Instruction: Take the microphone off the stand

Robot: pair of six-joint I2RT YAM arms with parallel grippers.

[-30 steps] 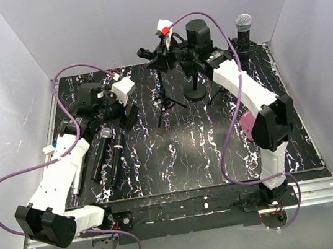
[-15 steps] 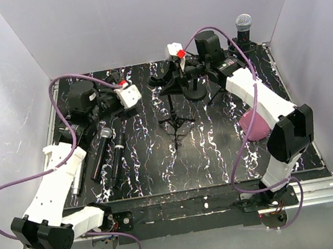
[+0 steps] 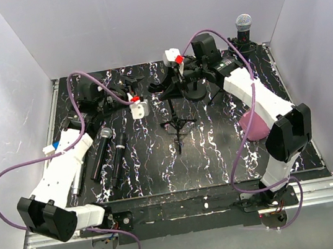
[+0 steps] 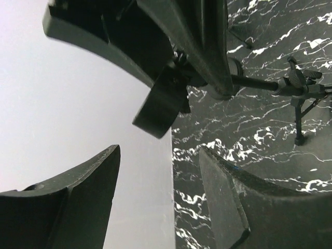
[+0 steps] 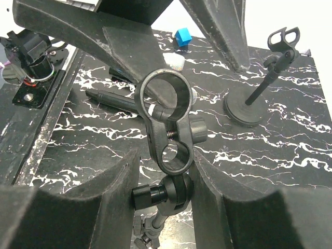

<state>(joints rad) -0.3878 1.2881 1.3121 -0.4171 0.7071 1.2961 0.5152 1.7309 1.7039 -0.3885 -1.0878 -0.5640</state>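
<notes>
Microphone (image 3: 101,152), black with a grey mesh head, lies on the black marbled tabletop (image 3: 209,156) at left, beside an all-black microphone (image 3: 117,160). Right claw (image 5: 166,158) is clenched on the empty ring clip (image 5: 165,93) of the black tripod stand (image 3: 176,123), and left claw (image 4: 160,153) hangs released!

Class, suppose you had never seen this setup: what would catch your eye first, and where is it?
The right gripper closed on the empty ring clip of a small tripod stand, mid-table, stands out first. Next come two microphones lying side by side by the left arm, and a silver-headed microphone upright in the back right corner.
</notes>
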